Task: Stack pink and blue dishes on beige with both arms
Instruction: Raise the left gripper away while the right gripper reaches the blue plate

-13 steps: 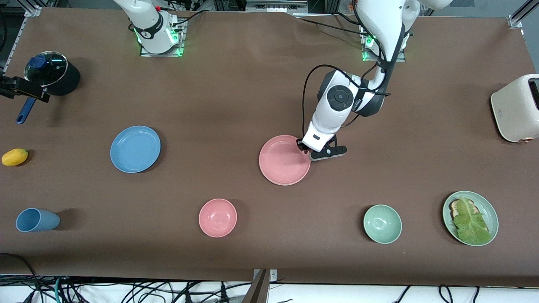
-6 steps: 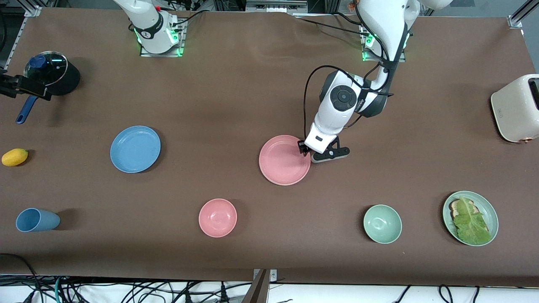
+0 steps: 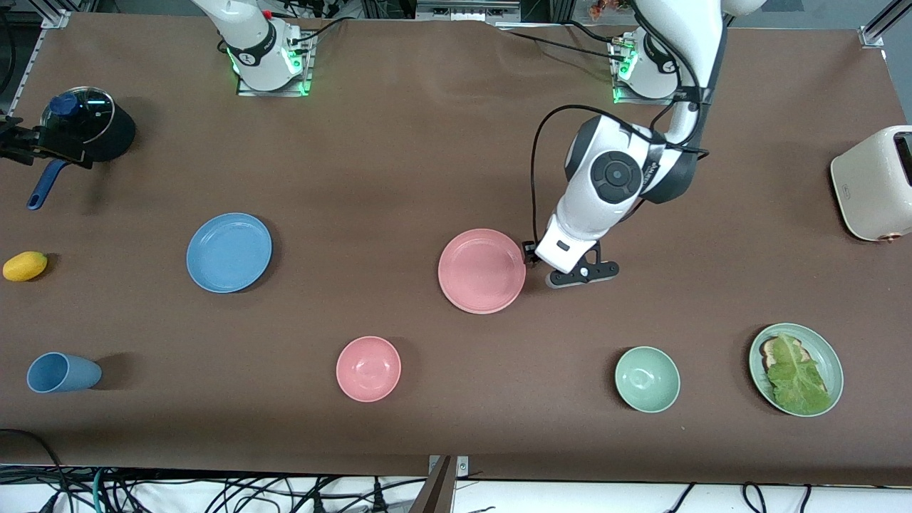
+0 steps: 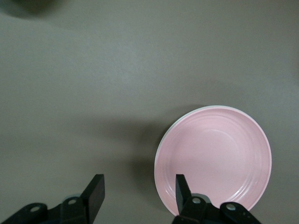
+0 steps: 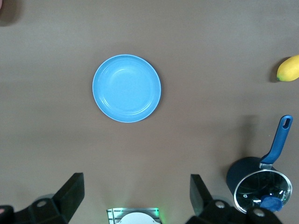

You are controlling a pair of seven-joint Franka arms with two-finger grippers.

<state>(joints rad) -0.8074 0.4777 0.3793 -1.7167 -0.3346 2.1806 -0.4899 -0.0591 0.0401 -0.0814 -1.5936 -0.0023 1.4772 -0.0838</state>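
Note:
The pink plate (image 3: 482,271) lies mid-table. In the left wrist view a thin pale rim (image 4: 159,148) shows under the edge of the pink plate (image 4: 215,158); no other sign of the beige plate is visible. My left gripper (image 3: 533,255) (image 4: 138,191) hangs open well above the table beside the pink plate, toward the left arm's end. One finger (image 4: 180,184) overlaps the plate's edge in its view, and nothing is held. The blue plate (image 3: 229,252) (image 5: 126,88) lies alone toward the right arm's end. My right gripper (image 5: 136,185) waits high above the table, open and empty.
A dark pot with a glass lid (image 3: 89,125), a yellow fruit (image 3: 25,266) and a blue cup (image 3: 63,372) sit at the right arm's end. A pink bowl (image 3: 368,368), a green bowl (image 3: 647,379), a green plate of lettuce toast (image 3: 796,369) and a toaster (image 3: 873,184) also stand about.
My left gripper has drawn off the pink plate's rim toward the left arm's end. The pink plate stayed in place. The blue plate has not moved.

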